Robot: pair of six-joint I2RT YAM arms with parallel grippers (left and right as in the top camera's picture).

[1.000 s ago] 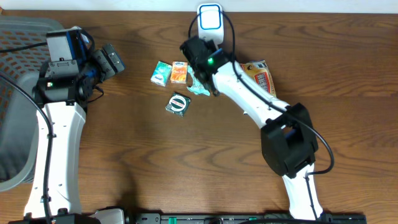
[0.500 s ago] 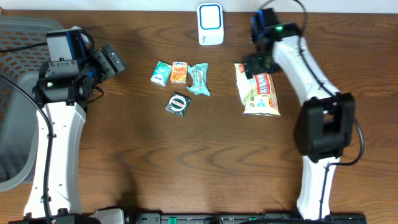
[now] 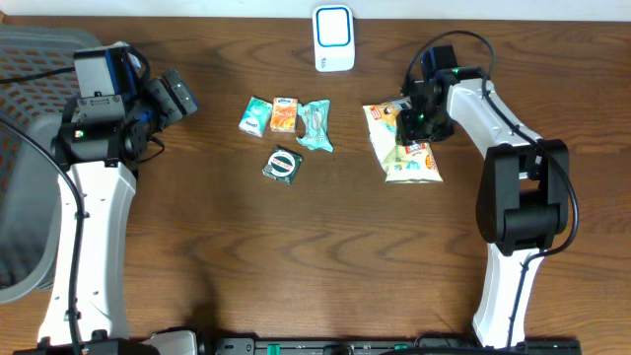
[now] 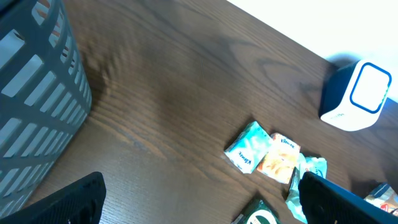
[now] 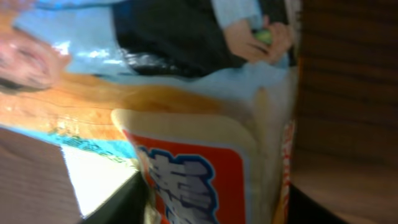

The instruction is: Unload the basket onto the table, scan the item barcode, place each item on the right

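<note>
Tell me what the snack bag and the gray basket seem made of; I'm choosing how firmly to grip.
Snack bag: probably thin plastic film with a glossy finish; its printed surface creases and catches highlights. Gray basket: apparently moulded plastic with a matte finish; its slotted walls are a uniform gray with no shine.

This is looking like a robotics lab playing at being a shop checkout: two white robot arms (image 3: 89,227) are standing at a wood-grain tabletop (image 3: 296,266), a white-and-blue barcode scanner (image 3: 333,37) is sitting at its far edge, small snack packets (image 3: 285,115) are lying mid-table, and a grey slatted basket (image 3: 20,197) is standing at the left.
</note>
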